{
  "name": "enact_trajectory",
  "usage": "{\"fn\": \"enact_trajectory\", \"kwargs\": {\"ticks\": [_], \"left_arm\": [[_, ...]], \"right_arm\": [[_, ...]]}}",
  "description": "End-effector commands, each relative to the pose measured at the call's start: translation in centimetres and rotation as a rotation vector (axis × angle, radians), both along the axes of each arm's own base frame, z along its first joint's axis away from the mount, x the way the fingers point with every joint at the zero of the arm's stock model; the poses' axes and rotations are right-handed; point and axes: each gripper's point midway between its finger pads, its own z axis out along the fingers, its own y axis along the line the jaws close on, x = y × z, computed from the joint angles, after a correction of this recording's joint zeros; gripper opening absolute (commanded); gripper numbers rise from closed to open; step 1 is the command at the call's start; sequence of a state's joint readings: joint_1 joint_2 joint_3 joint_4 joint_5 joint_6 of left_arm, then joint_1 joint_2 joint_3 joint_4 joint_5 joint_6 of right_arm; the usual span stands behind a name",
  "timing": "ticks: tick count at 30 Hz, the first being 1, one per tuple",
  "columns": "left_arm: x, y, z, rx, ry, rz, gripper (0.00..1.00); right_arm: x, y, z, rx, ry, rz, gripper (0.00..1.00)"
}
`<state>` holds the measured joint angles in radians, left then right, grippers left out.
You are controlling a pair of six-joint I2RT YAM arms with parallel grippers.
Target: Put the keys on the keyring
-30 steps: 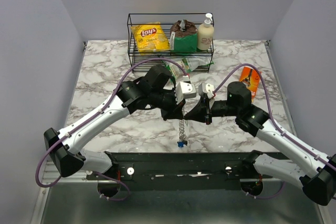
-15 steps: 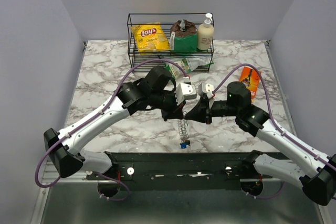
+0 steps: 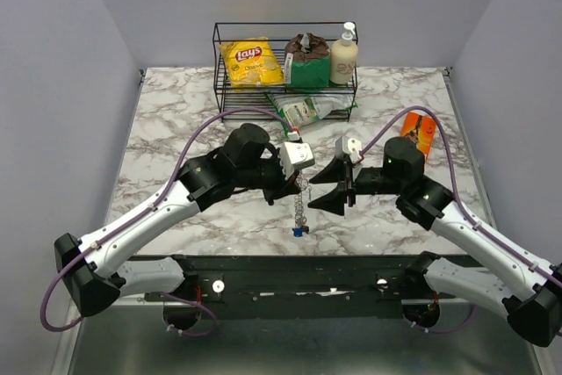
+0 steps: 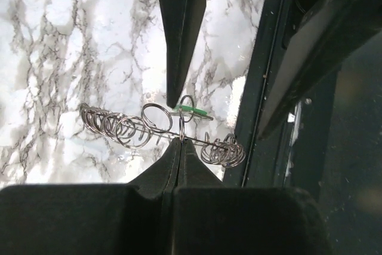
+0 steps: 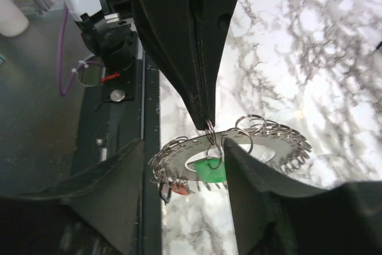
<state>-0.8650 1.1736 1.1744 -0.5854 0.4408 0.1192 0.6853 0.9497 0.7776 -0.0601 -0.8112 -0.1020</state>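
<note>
The keyring (image 5: pixel 256 141) is a flat silvery hoop fringed with many small wire rings. My left gripper (image 4: pixel 181 143) is shut on one of those rings, and the keyring (image 3: pixel 301 206) hangs edge-down from the left gripper (image 3: pixel 296 183) over the front of the table. A green key (image 5: pixel 210 170) and a red key (image 5: pixel 176 190) dangle from it, and a blue key (image 3: pixel 299 232) hangs at its bottom end. My right gripper (image 5: pixel 185 144) stands open with both fingertips short of the hoop, gripping nothing. In the top view the right gripper (image 3: pixel 312 196) sits just right of the keyring.
A wire basket (image 3: pixel 224 85) at the back holds a yellow chips bag (image 3: pixel 252 61), a brown bag and a lotion bottle (image 3: pixel 343 57). A green packet (image 3: pixel 307 110) lies in front of it, an orange packet (image 3: pixel 418 136) at right. The black base rail (image 3: pixel 299 274) runs along the front edge.
My right gripper has opened and let go of the keyring. The left arm has drawn a little left and back, with the keyring now hanging from it alone.
</note>
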Motion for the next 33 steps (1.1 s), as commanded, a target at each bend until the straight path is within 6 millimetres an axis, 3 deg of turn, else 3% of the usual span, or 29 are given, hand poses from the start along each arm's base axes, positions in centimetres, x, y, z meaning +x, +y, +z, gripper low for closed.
{"fn": "enact_trajectory", "kwargs": {"ticks": [1,3,4,5,7,9,10,12,13,14,16,19,29,33], "left_arm": [[1.3,-0.3,4.1,-0.189,-0.132,0.073,0.0],[1.2,-0.3,3.8,-0.223,-0.145,0.076,0.0],[1.2,-0.3,5.4,-0.291,-0.19,0.076,0.0],[1.0,-0.3,4.5,-0.299,-0.179,0.079,0.0],[0.9,-0.2,6.1,-0.379,-0.228,0.079,0.0],[0.6,-0.1,5.7,-0.407,-0.233,0.074,0.0],[0.4,-0.1,7.1,-0.46,-0.273,0.067,0.0],[-0.1,0.0,6.6,-0.497,-0.248,0.063,0.0],[-0.4,0.1,7.7,-0.545,-0.28,0.051,0.0],[-0.6,0.1,7.0,-0.55,-0.277,0.044,0.0],[-1.1,0.2,8.0,-0.604,-0.301,0.025,0.0],[-1.5,0.3,8.0,-0.631,-0.31,0.009,0.0],[-4.1,0.1,8.4,-0.659,-0.301,-0.129,0.0],[-4.8,0.2,8.4,-0.646,-0.291,-0.163,0.0]], "right_arm": [[0.1,-0.4,3.3,0.07,-0.063,-0.045,0.73],[0.6,-0.6,3.7,0.082,-0.068,-0.09,0.8],[0.6,-0.9,4.2,0.093,-0.071,-0.107,0.82],[0.9,-1.0,4.4,0.097,-0.074,-0.132,0.83],[1.0,-1.3,4.8,0.105,-0.08,-0.151,0.84],[1.4,-1.5,5.0,0.11,-0.082,-0.179,0.84],[1.4,-1.5,5.1,0.111,-0.08,-0.182,0.84],[1.6,-1.6,5.4,0.119,-0.083,-0.197,0.84],[1.6,-1.6,5.5,0.119,-0.08,-0.201,0.84],[1.6,-1.6,5.6,0.122,-0.079,-0.202,0.82],[1.5,-1.7,6.0,0.13,-0.085,-0.2,0.8],[1.2,-1.8,6.5,0.143,-0.099,-0.194,0.71],[-0.7,-2.2,7.5,0.164,-0.144,-0.051,0.66],[-2.3,-2.2,8.4,0.202,-0.203,0.062,0.67]]}}
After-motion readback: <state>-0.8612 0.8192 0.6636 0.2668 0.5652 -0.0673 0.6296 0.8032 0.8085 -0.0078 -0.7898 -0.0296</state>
